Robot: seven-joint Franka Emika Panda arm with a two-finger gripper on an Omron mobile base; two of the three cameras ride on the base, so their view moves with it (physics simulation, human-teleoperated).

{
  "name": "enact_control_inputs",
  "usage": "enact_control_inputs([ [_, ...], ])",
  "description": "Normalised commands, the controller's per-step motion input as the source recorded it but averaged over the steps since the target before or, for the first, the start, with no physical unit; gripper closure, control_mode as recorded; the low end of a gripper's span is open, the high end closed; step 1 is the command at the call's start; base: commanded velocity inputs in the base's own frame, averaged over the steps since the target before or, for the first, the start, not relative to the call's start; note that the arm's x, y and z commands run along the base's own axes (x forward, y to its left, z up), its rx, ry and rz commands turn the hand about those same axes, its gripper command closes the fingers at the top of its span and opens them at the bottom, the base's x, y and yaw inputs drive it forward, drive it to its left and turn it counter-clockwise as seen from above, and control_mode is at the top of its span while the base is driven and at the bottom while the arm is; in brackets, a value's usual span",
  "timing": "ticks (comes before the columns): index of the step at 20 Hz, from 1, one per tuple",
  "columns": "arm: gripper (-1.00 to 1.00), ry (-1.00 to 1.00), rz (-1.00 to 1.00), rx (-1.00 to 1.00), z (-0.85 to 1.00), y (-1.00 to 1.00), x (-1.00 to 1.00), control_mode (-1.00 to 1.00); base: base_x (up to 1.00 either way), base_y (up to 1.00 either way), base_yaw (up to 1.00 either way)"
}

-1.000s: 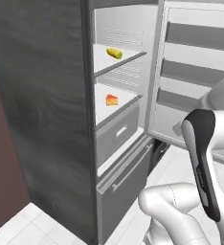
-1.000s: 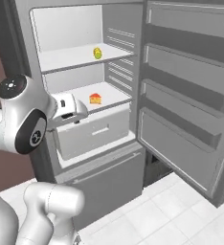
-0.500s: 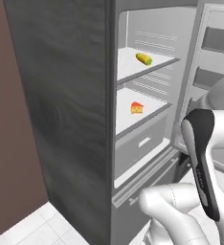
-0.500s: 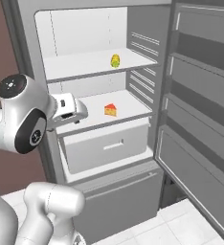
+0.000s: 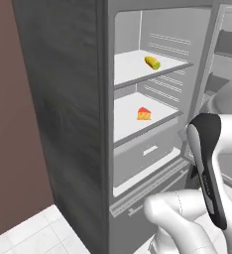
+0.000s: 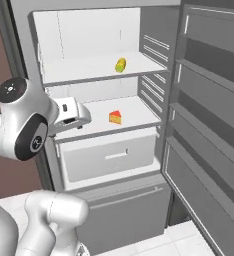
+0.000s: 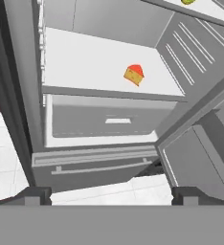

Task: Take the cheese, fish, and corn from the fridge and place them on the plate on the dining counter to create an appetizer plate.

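Right base view: fridge [image 6: 154, 75] looms closer than before; end effector [image 7: 112, 194] fingers apart, empty; cheese [image 7: 133, 74] on shelf.

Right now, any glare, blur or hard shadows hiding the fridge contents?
Left base view: flat even light, slightly soft render, orange-yellow cheese wedge and yellow corn cob clear. Right base view: no glare, faint shading under white shelves. Hand view: tilted, cheese sharp, corn cropped at top edge.

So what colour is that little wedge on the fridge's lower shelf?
The cheese is orange-yellow with a red rind edge, clearest in the hand view.
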Motion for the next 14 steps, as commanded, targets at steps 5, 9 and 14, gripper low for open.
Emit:
enact_control_inputs([
  [5,-1.00,0.00,0.00,0.00,0.00,0.00,0.00,1.00,-0.12,-0.58,0.18],
  [9,-1.00,0.00,0.00,0.00,0.00,0.00,0.00,1.00,0.00,-0.18,0.12],
  [14,-1.00,0.00,0.00,0.00,0.00,0.00,0.00,1.00,0.06,-0.23,0.18],
])
